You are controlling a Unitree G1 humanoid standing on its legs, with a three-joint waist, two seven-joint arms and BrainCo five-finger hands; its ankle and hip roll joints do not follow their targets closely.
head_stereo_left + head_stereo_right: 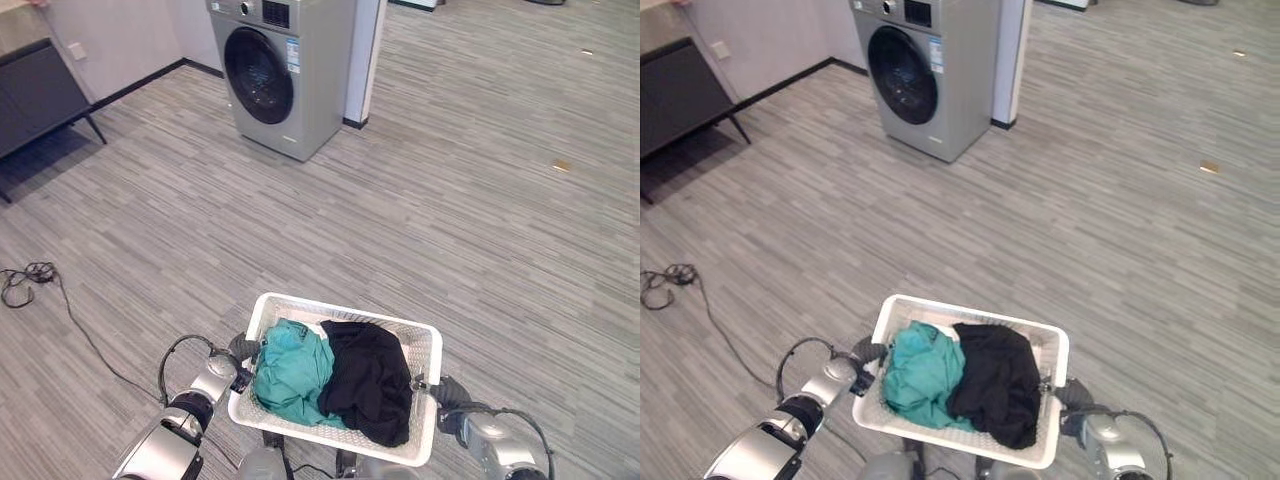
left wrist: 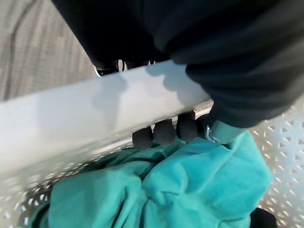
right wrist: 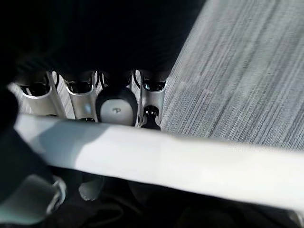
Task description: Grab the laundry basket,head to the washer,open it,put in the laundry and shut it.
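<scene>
One white perforated plastic laundry basket [image 1: 428,350] sits low and near, carried between the two hands, and it holds two garments: a teal cloth [image 1: 292,370] on the left and a black cloth [image 1: 368,380] on the right, touching each other. The left hand [image 1: 243,349] is at the basket's left rim, its dark fingertips [image 2: 164,131] curled over the rim's inner edge against the teal cloth, so it grips the basket. The right hand [image 1: 447,391] is at the right rim, fingers [image 3: 80,100] hooked under the white edge with the thumb over it, gripping too. One grey front-loading washing machine [image 1: 318,70] with a dark round door [image 1: 258,75], closed, stands far and slightly left, against a white wall panel [image 1: 364,55]. Between basket and washer lies a wide stretch of open grey striped floor [image 1: 450,220]. At far left stands one dark cabinet on thin legs [image 1: 40,95], well apart from the washer.
</scene>
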